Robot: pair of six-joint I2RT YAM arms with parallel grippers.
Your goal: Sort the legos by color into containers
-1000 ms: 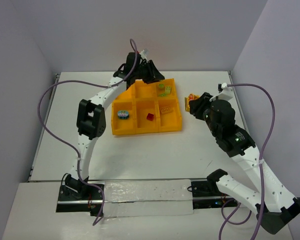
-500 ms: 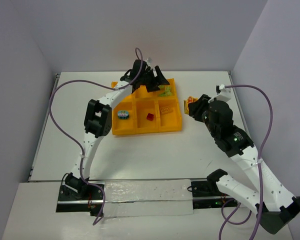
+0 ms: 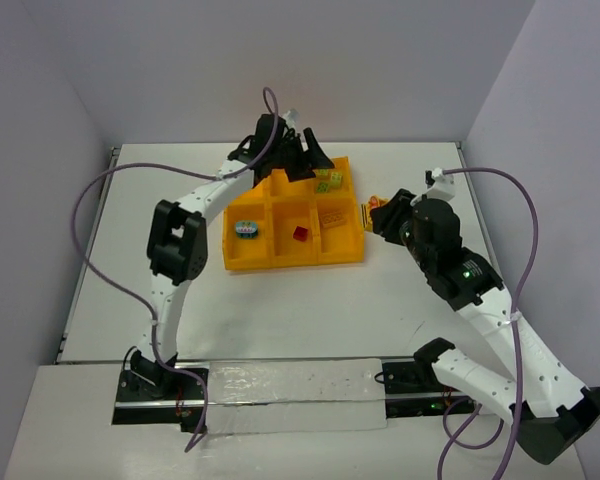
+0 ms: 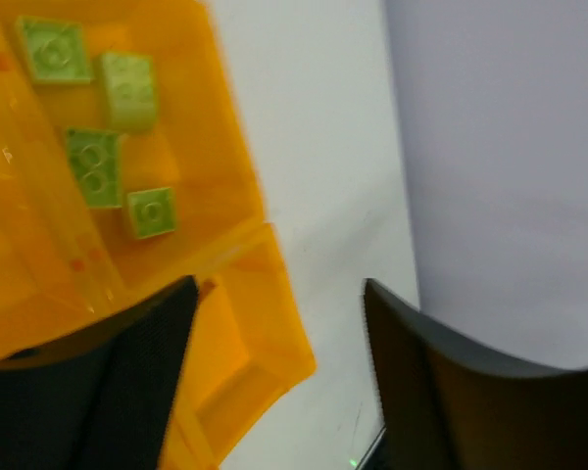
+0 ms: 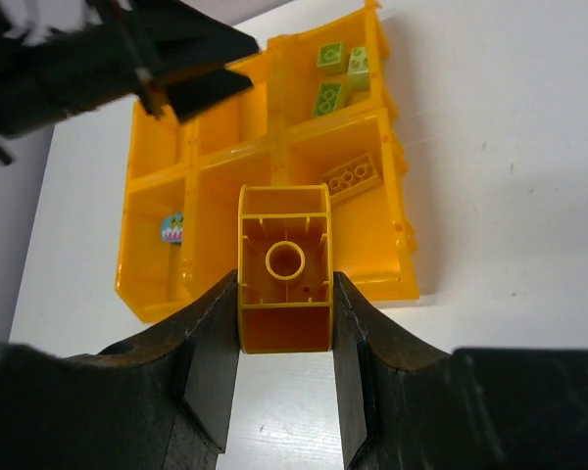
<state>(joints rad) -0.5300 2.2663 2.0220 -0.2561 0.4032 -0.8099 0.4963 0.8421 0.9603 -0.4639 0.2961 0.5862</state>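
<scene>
The orange-yellow tray [image 3: 292, 262] holds several lime green legos [image 3: 328, 181] in its back right well, a yellow-orange brick [image 3: 332, 214] front right, a red brick [image 3: 300, 233] front middle and a teal-blue brick [image 3: 246, 229] front left. My left gripper [image 3: 305, 160] is open and empty above the tray's back edge. In the left wrist view its gripper [image 4: 279, 333] straddles a tray corner [image 4: 230, 343], next to the green legos [image 4: 93, 166]. My right gripper [image 5: 284, 294] is shut on a yellow-orange brick [image 5: 284, 264], just right of the tray [image 5: 397, 235] in the top view [image 3: 378, 212].
The back wall stands close behind the tray and the left gripper. The left arm's purple cable [image 3: 90, 230] loops over the table's left side. White table [image 3: 310, 310] lies between the tray and the arm bases.
The left gripper swung right over the green well, then came back a little left. The right gripper with its brick crept slightly left toward the tray.
</scene>
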